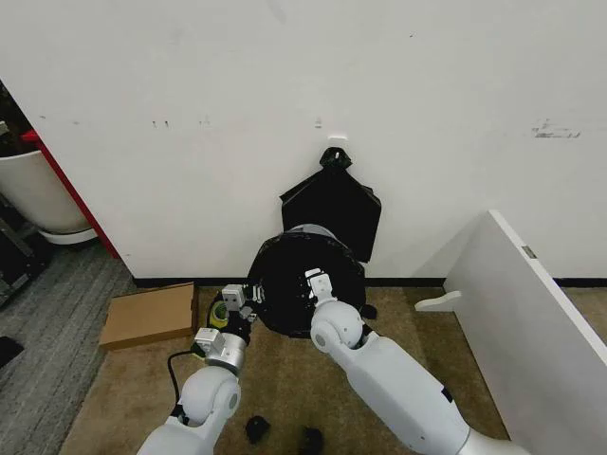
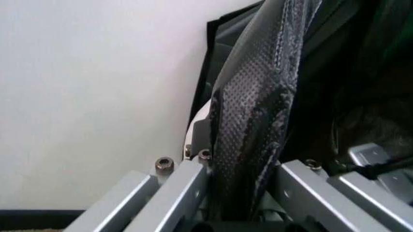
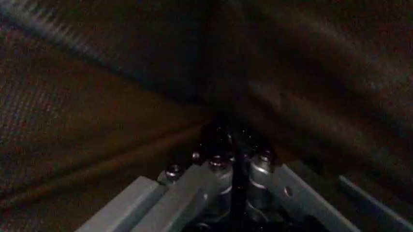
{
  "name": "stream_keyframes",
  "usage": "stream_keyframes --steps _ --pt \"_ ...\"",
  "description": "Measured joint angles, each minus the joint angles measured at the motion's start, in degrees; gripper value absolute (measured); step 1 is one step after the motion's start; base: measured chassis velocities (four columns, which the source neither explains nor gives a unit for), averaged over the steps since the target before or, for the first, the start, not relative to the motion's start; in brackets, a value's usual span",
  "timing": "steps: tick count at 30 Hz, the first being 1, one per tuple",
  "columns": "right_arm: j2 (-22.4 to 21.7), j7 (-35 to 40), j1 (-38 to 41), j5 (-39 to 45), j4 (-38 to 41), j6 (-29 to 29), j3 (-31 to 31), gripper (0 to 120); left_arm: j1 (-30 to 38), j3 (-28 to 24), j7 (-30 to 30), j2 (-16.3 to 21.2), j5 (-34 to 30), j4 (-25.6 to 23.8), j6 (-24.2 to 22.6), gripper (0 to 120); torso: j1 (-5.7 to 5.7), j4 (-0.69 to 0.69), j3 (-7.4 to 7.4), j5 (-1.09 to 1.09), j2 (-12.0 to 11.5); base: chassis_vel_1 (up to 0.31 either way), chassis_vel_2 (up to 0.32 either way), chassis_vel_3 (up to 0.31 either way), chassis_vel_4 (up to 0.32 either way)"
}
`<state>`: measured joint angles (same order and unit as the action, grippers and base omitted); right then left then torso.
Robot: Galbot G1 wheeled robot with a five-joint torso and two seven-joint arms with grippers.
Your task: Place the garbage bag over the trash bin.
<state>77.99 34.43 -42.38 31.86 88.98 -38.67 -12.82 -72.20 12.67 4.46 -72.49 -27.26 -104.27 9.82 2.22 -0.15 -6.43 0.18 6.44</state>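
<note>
Garbage bag, a loose, thin, glossy black plastic sack, sits on the brown floor against the white wall, wrapped around the round cream-white plastic trash bin, of which only a pale sliver of rim peeks out at the back. Just behind it a second, flat black bag knotted at its top hangs on the wall; leave that one alone.

To finish this step well, you likely need to spread the bag's mouth evenly and draw it down outside the rolled rim all round, pulling gently so the thin film does not tear or slip back inside.

Your left pincer is at the bin's left side. Its wrist view shows a gathered fold of the black plastic running between its grey fingers, pinched there. Your right pincer is pressed into the bag at the middle of the bin's mouth. Its wrist view shows its fingers closed almost together on a crease of dark film.
</note>
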Motion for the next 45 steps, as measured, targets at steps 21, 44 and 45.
stream_keyframes --steps 21,44,45 --pt "0.0 -5.6 0.2 -6.9 -5.5 20.0 2.2 0 -0.1 -0.3 -0.1 -0.4 0.3 0.3 -0.1 0 0.00 0.00 0.00 0.00 0.0 0.000 0.000 0.000 0.000" --pt "-3.3 -1.4 -2.3 -1.2 3.5 -0.4 1.6 0 0.3 0.6 -0.2 -0.1 0.0 -0.1 -0.3 0 0.00 0.00 0.00 0.00 0.0 0.000 0.000 0.000 0.000" --pt "-3.7 -1.4 -2.6 -1.2 4.5 0.2 1.6 0 0.3 0.8 -0.2 -0.1 -0.1 -0.1 -0.3 0 0.00 0.00 0.00 0.00 0.0 0.000 0.000 0.000 0.000"
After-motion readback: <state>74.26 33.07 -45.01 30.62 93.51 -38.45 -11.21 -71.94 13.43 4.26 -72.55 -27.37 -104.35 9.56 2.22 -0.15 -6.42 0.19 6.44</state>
